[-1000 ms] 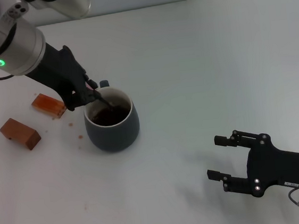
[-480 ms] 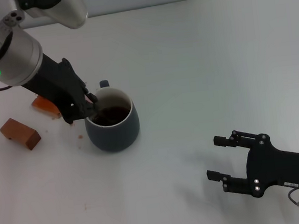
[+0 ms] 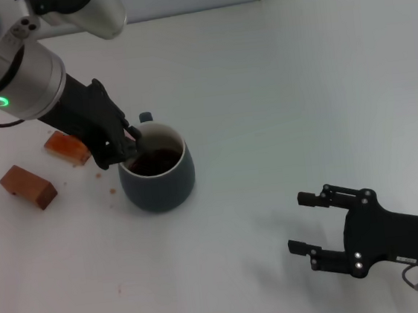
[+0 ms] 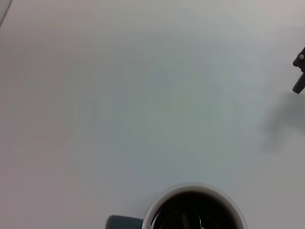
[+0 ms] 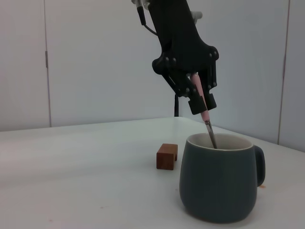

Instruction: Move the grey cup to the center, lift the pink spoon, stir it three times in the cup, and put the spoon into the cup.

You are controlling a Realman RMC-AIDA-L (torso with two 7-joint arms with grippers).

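The grey cup (image 3: 157,175) stands on the white table, left of the middle, with dark liquid inside. It also shows in the left wrist view (image 4: 190,188) and the right wrist view (image 5: 217,183). My left gripper (image 3: 123,141) hangs over the cup's left rim, shut on the pink spoon (image 5: 202,102). The spoon is held steeply tilted, its silver neck dipping inside the cup and its bowl hidden. In the head view the spoon is almost hidden by the fingers. My right gripper (image 3: 300,222) is open and empty near the table's front right, far from the cup.
Two brown blocks (image 3: 67,147) (image 3: 27,187) lie left of the cup, in front of my left arm. One block (image 5: 167,156) shows beyond the cup in the right wrist view. Small brown specks (image 3: 110,189) dot the table beside the cup.
My left gripper with the spoon swung left along the cup's rim, then back a little to the right. The cup stays put. The right arm has hardly moved.
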